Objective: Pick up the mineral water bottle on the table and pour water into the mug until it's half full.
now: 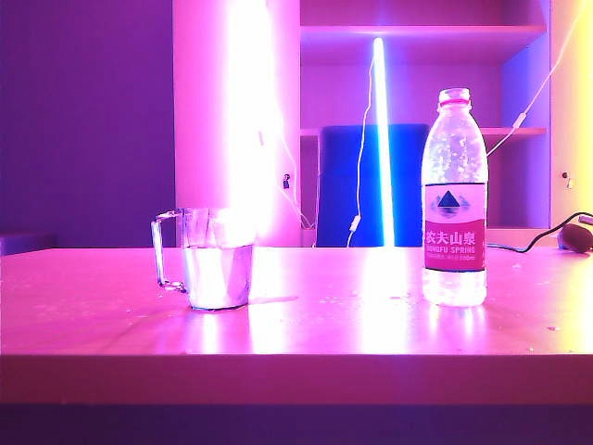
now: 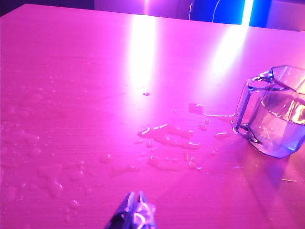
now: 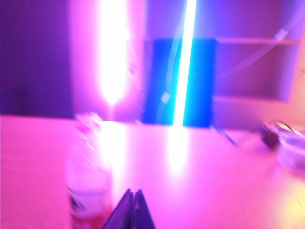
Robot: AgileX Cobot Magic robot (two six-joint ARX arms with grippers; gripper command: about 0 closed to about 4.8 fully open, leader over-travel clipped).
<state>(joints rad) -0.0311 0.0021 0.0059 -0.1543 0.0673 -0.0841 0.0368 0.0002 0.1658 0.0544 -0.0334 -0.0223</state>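
**Ana:** Mineral water bottle (image 1: 454,199) stands upright on the table (image 1: 324,324), over on the right side from where we stand. Cap off, red label facing us, nothing gripping it.

**Ben:** And the right gripper (image 3: 133,194)?

**Ana:** Its jaws are pressed together with nothing between them. In its own camera the picture is blurred, but the bottle (image 3: 88,171) shows close by, just off to one side of the tips, not between them and not touching.

**Ben:** The left gripper (image 2: 136,198)?

**Ana:** Also clenched on nothing, hanging low over the wet tabletop (image 2: 71,71). A spill of water (image 2: 167,136) lies ahead of its tips; beyond that and off to the side sits the mug (image 2: 276,117), well apart from the jaws.

**Ben:** Is there anything in the mug?

**Ana:** From the front, the mug (image 1: 211,258) stands on the left with its handle pointing outward and water in it showing silvery. It's well apart from the bottle. Behind the table, a bright light tube (image 1: 382,139) glows before the shelves (image 1: 422,37).
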